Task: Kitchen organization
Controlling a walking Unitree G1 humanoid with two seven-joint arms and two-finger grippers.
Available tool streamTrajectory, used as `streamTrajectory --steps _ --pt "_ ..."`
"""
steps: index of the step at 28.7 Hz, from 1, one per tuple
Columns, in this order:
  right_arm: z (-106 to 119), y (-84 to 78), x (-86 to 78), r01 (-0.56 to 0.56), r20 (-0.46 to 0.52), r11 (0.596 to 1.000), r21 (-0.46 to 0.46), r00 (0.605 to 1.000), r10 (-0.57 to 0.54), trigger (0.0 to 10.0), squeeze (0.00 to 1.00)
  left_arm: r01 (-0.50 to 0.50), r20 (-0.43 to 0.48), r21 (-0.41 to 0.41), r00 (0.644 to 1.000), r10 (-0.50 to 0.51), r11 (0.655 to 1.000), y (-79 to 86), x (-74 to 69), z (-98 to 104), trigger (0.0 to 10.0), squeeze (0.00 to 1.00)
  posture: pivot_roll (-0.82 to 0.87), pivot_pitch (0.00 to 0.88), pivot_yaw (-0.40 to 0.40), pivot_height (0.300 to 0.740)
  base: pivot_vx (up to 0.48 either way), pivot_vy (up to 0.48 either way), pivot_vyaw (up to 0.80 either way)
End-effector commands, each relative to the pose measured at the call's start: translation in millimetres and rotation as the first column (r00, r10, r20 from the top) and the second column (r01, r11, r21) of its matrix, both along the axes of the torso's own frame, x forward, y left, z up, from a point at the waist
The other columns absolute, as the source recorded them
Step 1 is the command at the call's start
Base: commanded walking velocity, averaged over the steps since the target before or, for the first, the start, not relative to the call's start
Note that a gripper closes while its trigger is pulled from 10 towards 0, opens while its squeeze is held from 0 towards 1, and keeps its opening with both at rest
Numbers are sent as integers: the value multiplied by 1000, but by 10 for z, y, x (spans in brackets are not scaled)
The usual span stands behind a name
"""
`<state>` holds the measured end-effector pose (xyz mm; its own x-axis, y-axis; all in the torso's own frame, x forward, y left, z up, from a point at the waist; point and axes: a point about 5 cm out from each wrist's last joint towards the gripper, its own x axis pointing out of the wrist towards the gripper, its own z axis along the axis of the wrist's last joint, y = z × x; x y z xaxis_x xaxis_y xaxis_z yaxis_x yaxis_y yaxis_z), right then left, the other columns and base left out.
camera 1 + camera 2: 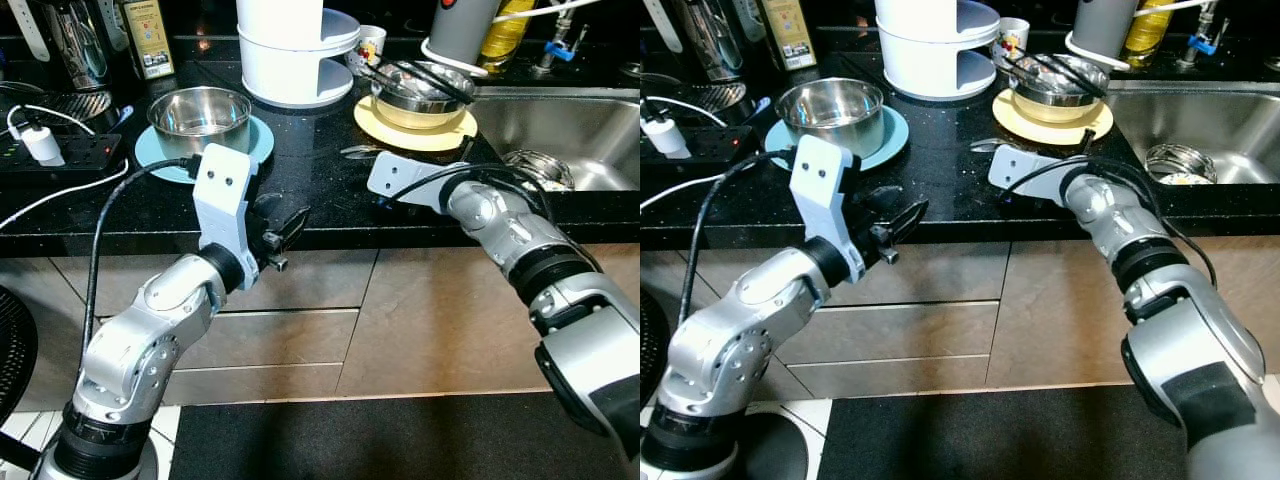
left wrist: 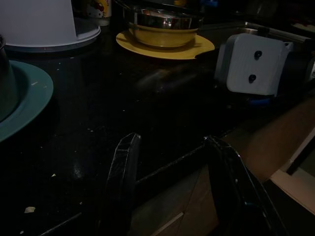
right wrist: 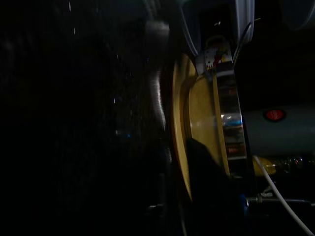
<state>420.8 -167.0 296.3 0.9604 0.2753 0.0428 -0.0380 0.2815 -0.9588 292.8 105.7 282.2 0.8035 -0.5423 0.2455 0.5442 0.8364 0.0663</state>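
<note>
A silver bowl (image 1: 199,110) sits on a teal plate (image 1: 258,140); a yellow plate (image 1: 415,133) lies on the black speckled counter (image 1: 310,175).

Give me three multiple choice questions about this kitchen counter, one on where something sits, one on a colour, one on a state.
1. The empty steel bowl sits on:
A. a teal plate
B. the sink
C. the floor

2. The plate under the other steel bowl is:
A. red
B. yellow
C. black

3. The left end effector is:
A. open and empty
B. gripping a spoon
C. gripping a cup

Answers:
1 A, the teal plate rings its base.
2 B, its yellow rim shows.
3 A, its fingers are spread above the counter edge.
</note>
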Motion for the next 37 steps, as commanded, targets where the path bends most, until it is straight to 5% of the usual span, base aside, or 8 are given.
streamTrajectory --steps 1,4,5,10,14,26,37 --pt "30 0 7 3 3 1000 4 1000 -3 10000 1000 20 4 7 1000 -20 1000 -32 -21 -21 10000 0 -85 184 -30 740 0 0 0" --pt "23 -3 10 10 4 1000 -11 1000 -10 10000 1000 20 3 6 1000 -20 1000 -31 -20 -21 10000 0 -85 184 -30 740 0 0 0" --pt "16 -8 14 16 1 1000 -10 1000 -16 10000 0 21 2 7 1000 -21 1000 -28 -18 -25 10000 0 -85 184 -31 740 0 0 0" --pt "15 -18 16 15 -23 999 38 1000 -14 10000 0 22 0 7 1000 -22 1000 -21 -16 -28 10000 0 -83 184 -31 740 0 0 0" --pt "45 -35 13 -14 -129 980 200 991 40 10000 0 26 -1 8 1000 -26 1000 -14 -14 -29 10000 0 -85 186 -27 740 0 0 0" --pt "217 -12 -42 -136 -243 958 253 950 199 10000 0 36 3 12 999 -36 999 -13 -14 -19 10000 0 -86 184 -26 740 0 0 0" --pt "131 -12 -75 -185 -319 925 333 901 295 10000 0 37 3 14 999 -37 999 -9 -14 -19 10000 0 -83 185 -25 740 0 0 0"
